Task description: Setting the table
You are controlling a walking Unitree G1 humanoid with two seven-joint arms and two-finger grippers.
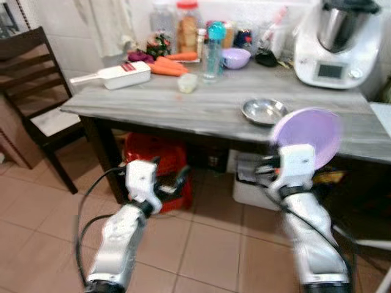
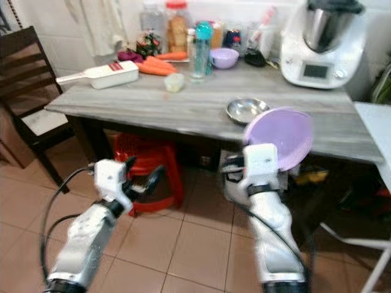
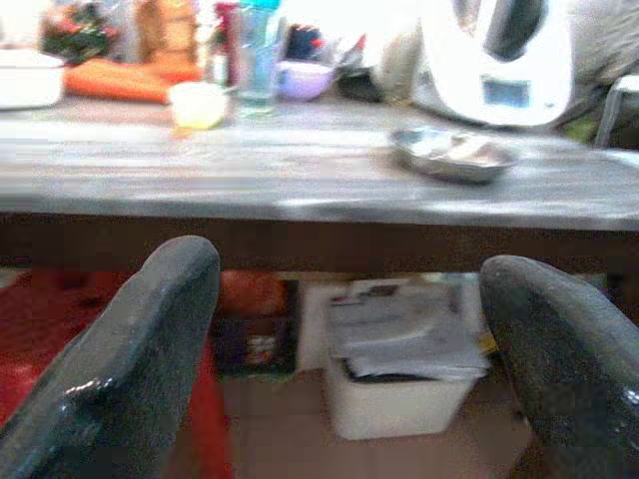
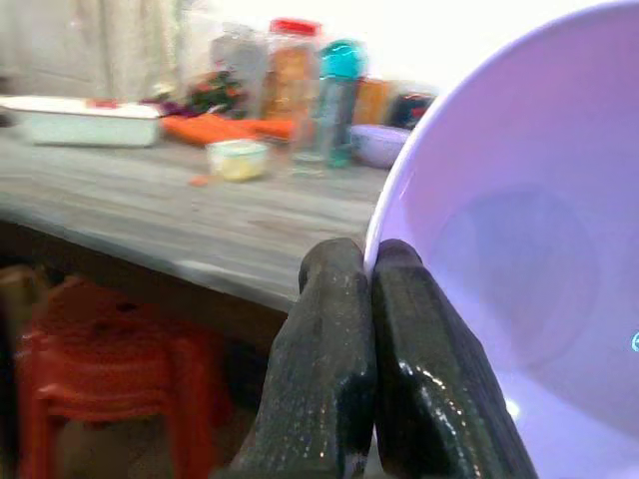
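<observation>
Right gripper (image 4: 371, 299) pinches a smooth round purple bowl (image 1: 307, 135) by its rim; left gripper (image 2: 139, 177) gapes in front of the grey wood-grain table.

lilac bowl (image 2: 280, 138) | grey wood-grain table (image 2: 183, 104) | silver bowl (image 2: 246, 110) | orange carrots (image 2: 154, 66) | red stool (image 2: 148, 165)

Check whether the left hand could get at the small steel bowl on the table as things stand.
Probably not yet. The left hand is open but is held in front of the table edge, and the steel bowl lies further right, close by the purple bowl in the right hand.
</observation>
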